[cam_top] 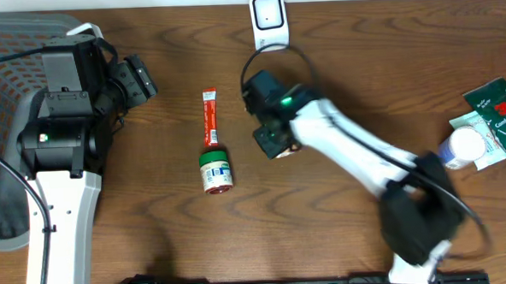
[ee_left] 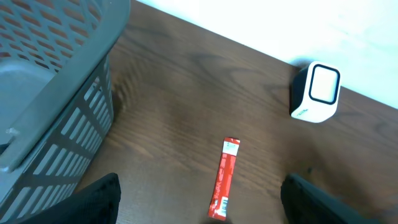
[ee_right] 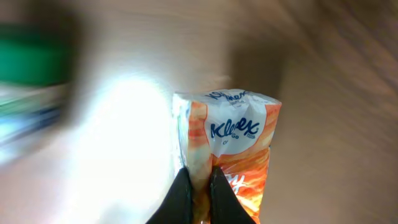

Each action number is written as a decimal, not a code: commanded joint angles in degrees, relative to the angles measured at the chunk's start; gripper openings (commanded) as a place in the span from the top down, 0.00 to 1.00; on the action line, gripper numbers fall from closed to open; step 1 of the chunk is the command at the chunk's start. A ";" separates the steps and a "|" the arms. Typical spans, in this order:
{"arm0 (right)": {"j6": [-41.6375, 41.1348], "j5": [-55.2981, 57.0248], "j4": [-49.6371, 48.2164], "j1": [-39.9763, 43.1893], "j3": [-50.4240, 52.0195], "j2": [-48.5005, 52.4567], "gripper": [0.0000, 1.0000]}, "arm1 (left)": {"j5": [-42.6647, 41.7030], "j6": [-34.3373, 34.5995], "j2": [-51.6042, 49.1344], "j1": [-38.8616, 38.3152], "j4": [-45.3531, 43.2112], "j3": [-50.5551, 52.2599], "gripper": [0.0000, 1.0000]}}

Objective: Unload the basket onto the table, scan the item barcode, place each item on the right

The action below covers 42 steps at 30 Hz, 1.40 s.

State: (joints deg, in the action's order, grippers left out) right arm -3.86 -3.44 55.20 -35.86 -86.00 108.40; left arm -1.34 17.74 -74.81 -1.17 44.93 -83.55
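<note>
My right gripper (ee_right: 199, 177) is shut on the edge of an orange and white Kleenex tissue pack (ee_right: 236, 130), pinching a thin fold of it between both black fingers. In the overhead view that gripper (cam_top: 269, 128) hangs over the table just below the white barcode scanner (cam_top: 267, 17). The scanner also stands at the right in the left wrist view (ee_left: 317, 92). My left gripper (cam_top: 139, 78) is open and holds nothing; it hovers beside a grey basket.
A red sachet (cam_top: 209, 118) and a green-lidded jar (cam_top: 216, 171) lie mid-table. A grey mesh basket (cam_top: 4, 127) fills the left side. Green packets (cam_top: 502, 114) and a white bottle (cam_top: 463, 146) sit at the right edge.
</note>
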 commanded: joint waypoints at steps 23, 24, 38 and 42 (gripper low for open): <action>34.18 -81.74 24.02 34.82 8.07 -13.88 0.99 | -0.09 -0.74 -0.04 0.24 0.07 -0.31 0.18; 34.42 -82.95 23.63 35.26 9.14 -13.88 0.99 | -0.09 -0.74 -0.04 0.24 0.04 -0.31 0.18; 32.44 -68.52 5.66 34.75 18.08 -13.88 0.99 | -0.09 -0.74 -0.04 0.24 0.04 -0.31 0.18; 15.96 -67.32 -3.37 33.11 17.27 -13.90 0.99 | -0.09 -0.74 -0.04 0.24 0.07 -0.31 0.18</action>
State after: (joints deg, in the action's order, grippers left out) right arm 23.57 -73.41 54.83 -1.41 -68.01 94.15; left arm -1.34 17.74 -74.81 -1.17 44.91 -83.55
